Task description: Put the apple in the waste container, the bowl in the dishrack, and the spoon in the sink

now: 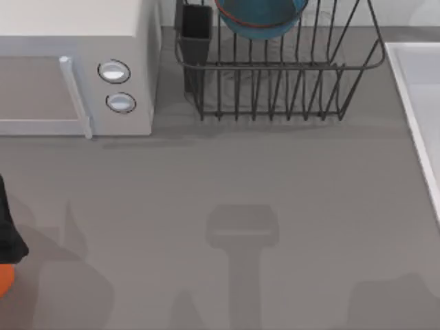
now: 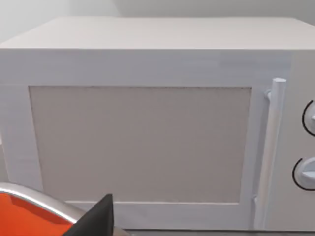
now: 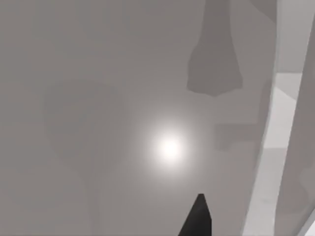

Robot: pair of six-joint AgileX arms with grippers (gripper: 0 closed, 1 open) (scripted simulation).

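While the bowl (image 1: 261,17) sits among the tines of the dishrack (image 1: 275,75), that item reads as done. Sink (image 1: 419,103): at the surface's (image 1: 240,179) right edge, contents not judged. Microwave (image 1: 75,69): left of the rack. Left arm: at the left edge, facing the microwave; pincer state cannot be told. Right pincer: likewise.
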